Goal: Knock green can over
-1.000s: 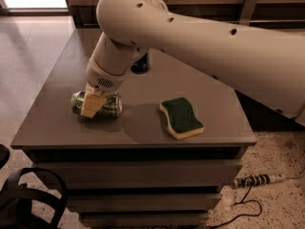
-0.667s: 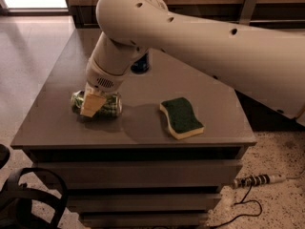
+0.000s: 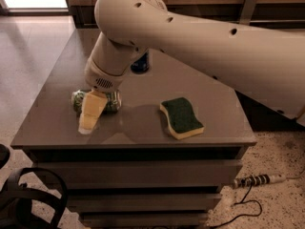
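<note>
Looking down at the rig, biggest thing I see is the arm [image 3: 205, 46], a thick cream tube coming in from the right and bending down over the left half of the table [image 3: 52, 128]. Table is a grey flat top with drawer-like fronts below, standing on a speckled floor. The gripper [image 3: 93, 111] hangs from the arm's wrist at the table's front left, its cream end reaching down to the tabletop and crossing in front of the can [image 3: 112, 101]. The gripper is open. The can lies on its side on the table, front left, right behind the gripper and partly hidden by it; green patterned ends show on either side. Whether the gripper touches it, unclear. Sponge [image 3: 181, 117], green top on yellow base, lies flat to the right, well apart from the can. Blue can [image 3: 141, 64] at the back, mostly hidden by the arm. Power strip [image 3: 257, 179] with cable on the floor, lower right.
</note>
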You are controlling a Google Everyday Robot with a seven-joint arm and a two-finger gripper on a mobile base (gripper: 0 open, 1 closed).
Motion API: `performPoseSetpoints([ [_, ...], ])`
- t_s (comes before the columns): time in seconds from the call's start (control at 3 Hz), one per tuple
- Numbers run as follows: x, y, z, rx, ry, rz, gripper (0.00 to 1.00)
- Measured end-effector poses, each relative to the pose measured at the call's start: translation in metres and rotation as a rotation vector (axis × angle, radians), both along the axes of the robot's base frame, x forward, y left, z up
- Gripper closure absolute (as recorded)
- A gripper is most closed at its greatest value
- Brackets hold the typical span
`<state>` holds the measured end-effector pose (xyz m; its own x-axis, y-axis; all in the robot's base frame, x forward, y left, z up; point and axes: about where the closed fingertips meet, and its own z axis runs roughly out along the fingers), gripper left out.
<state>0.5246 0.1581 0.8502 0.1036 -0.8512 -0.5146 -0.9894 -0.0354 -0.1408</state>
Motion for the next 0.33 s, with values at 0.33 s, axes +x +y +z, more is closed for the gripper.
performPoseSetpoints([
  [0.33,0.0000,0.0000,0.0000,0.000,0.000,0.000,0.00],
])
